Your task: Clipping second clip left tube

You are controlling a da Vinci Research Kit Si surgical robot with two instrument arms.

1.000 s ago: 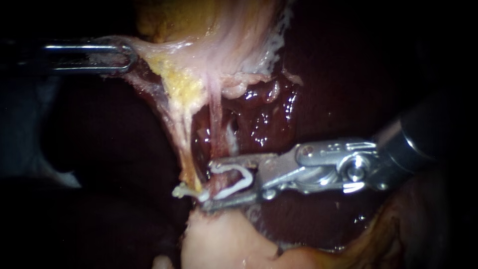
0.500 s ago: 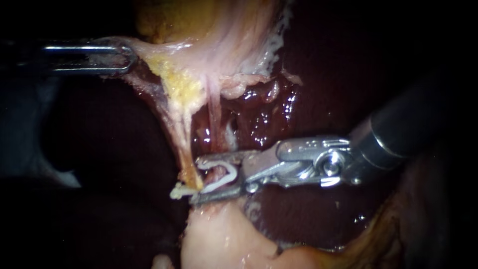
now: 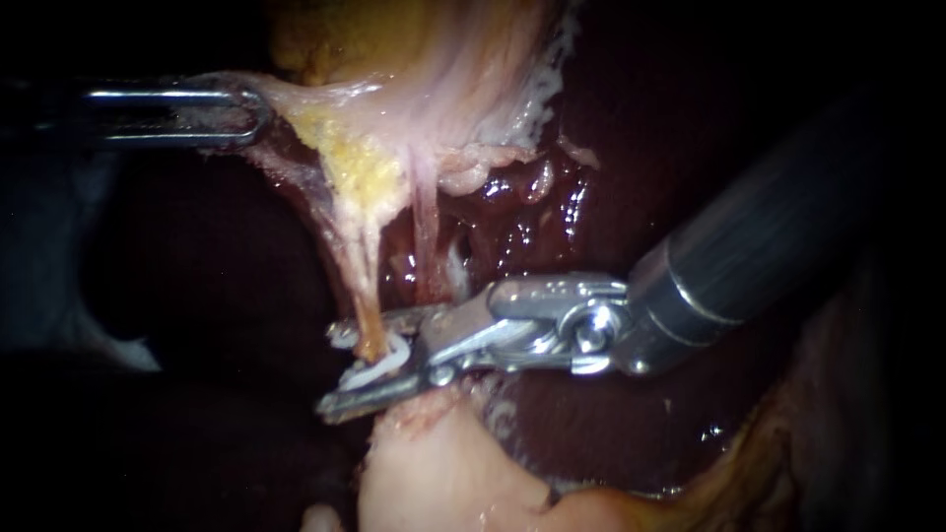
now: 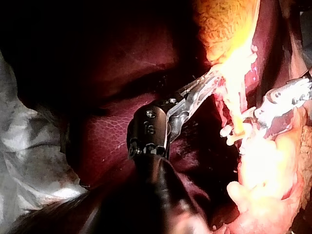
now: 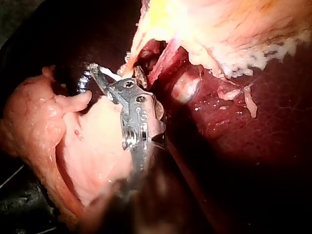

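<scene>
The left tube (image 3: 367, 313) is a thin yellowish strand running down from the gallbladder (image 3: 414, 49). The pink right tube (image 3: 426, 236) hangs beside it. My right instrument (image 3: 372, 366) reaches in from the right. Its jaws straddle the left tube low down and hold a white clip (image 3: 382, 368) pressed around it. In the right wrist view the same jaws (image 5: 103, 73) carry the clip (image 5: 112, 74) at the strand's foot. My left instrument (image 3: 241, 113) is shut on a fold of gallbladder tissue and holds it stretched to the left; in its wrist view the jaws (image 4: 207, 85) show.
Dark red liver (image 3: 537, 232) lies behind the tubes. A pale pink tissue mass (image 3: 434, 478) sits just under the right instrument's lower jaw. A small white piece (image 3: 342, 336) shows by the upper jaw's tip. White drape (image 4: 29, 161) lies beside the left shaft.
My right instrument has slid leftward so its jaws now pass across the left tube, and the clip between them looks narrower. The left instrument has stayed put.
</scene>
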